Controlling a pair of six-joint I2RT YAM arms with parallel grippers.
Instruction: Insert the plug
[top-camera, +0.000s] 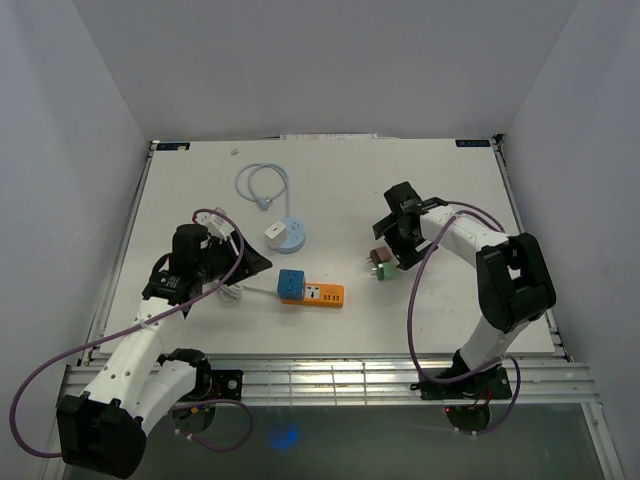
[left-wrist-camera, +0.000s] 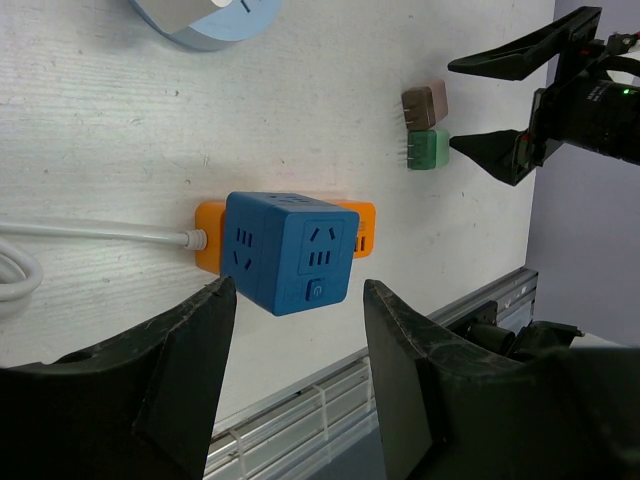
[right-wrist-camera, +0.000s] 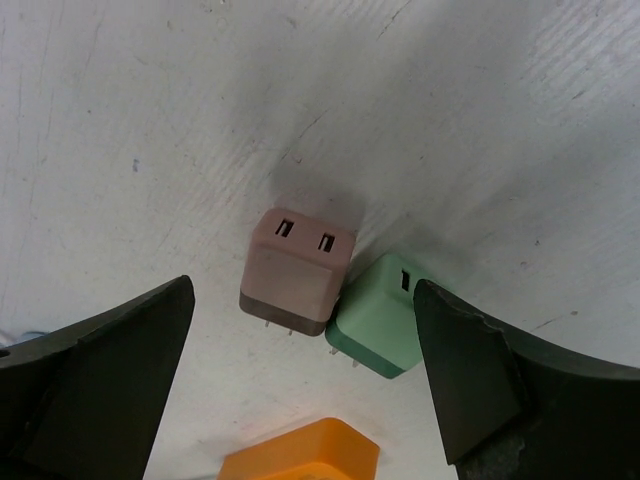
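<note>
White tabletop (top-camera: 450, 180) bears pink plug (right-wrist-camera: 297, 268) pointing toward orange power strip (right-wrist-camera: 300, 455).

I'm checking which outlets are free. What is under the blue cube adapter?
The orange power strip lies under the blue cube adapter, its ends showing on both sides. The strip's face beneath the cube is covered, so whether it is plugged in cannot be seen.

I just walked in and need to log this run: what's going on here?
This looks like the start of a plug insertion. The right gripper hovers open over a pink charger and a green charger lying side by side. The left gripper, also open, faces the blue cube socket at the orange power strip. Neither charger is held or plugged in yet.
</note>
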